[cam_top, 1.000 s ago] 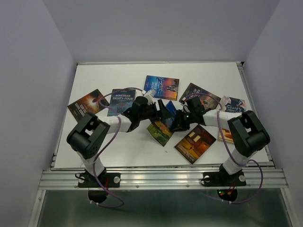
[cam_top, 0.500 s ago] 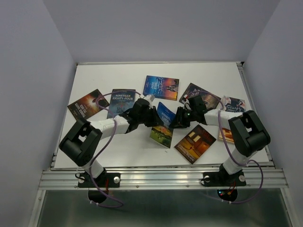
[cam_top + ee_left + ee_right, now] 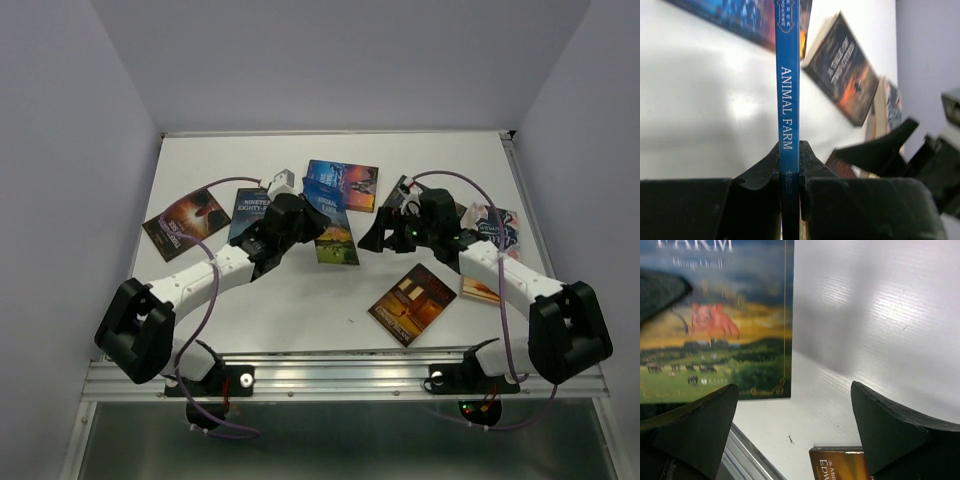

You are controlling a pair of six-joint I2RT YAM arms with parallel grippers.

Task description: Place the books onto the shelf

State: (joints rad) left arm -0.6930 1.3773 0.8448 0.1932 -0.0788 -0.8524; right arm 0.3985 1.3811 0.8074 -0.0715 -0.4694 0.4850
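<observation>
The left arm's fingers (image 3: 765, 172) pinched a thin blue paperback, "Animal Farm" (image 3: 788, 90), across the middle of its spine and held it on edge above the white bench (image 3: 300, 300). It hung between the two arms and just in front of a blue book (image 3: 345, 180) lying flat. The right arm's fingers (image 3: 695, 425) stood wide apart and empty just beside the paperback, its pig-and-pasture cover filling much of that wrist's view.

The grip looked the weak point. With only the middle of the spine caught, the book could swing or slide out during a carry. The loose covers and pages could also fan open and catch on something. The open right fingers sat close enough that a move by either arm might knock the paperback askew.

The other books lay scattered flat on the bench. Among them were "Nineteen Eighty-Four" (image 3: 252, 208), an orange-brown one (image 3: 412, 303) near the front, a dark orange one (image 3: 183, 222) at the left and more by the right arm (image 3: 495, 225). A low pass might drag one along. No shelf showed in any view, so where the book had to go could not be judged.
</observation>
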